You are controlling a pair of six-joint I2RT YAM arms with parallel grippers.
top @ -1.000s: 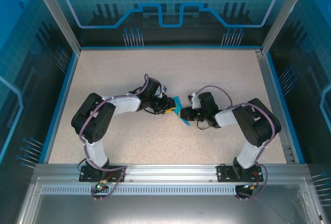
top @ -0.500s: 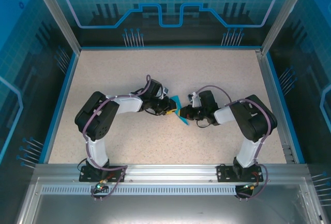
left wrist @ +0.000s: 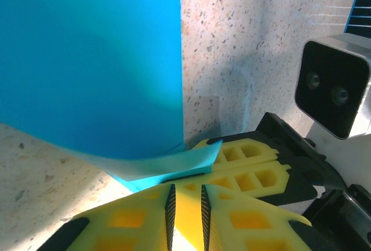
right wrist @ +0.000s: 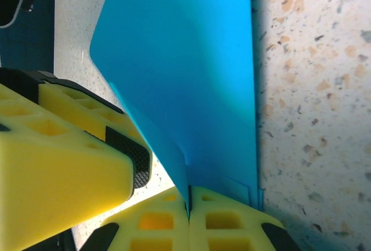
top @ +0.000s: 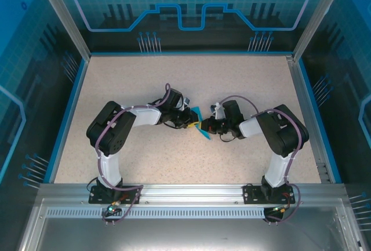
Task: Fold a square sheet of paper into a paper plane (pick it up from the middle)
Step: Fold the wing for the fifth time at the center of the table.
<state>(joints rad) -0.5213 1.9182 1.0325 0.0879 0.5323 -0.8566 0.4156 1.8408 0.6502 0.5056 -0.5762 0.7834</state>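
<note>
**Top view.** Logged paper (top: 196, 114) at the middle of the table (top: 243, 83), between left gripper (top: 191, 123) and right gripper (top: 204, 126), set nose to nose. Read its long axis as far-to-near, near end skewed slightly right, so crosswise to the line joining the grippers. Rated both arms equally near.

**Left wrist view.** Saw a broad flat panel of paper at upper left, with a curled lower flap lying at the tips of the left gripper's fingers (left wrist: 116, 225). Found the jaws a narrow slot apart, with nothing visibly pinched. Cannot tell whether the flap enters the slot. Spotted the right gripper just beyond the flap, very close.

**Right wrist view.** Found the jaws pressed together, clamped on a fold of the paper rising from their seam as a creased fin. Placed one left finger just beside the fin, on its left.

**Judgement.** Taking right as holder and left as free hand. Paper directly ahead of the left tips, so expecting only a short advance and a close on the flap. Risk of crumpling if the flap slides aside.
</note>
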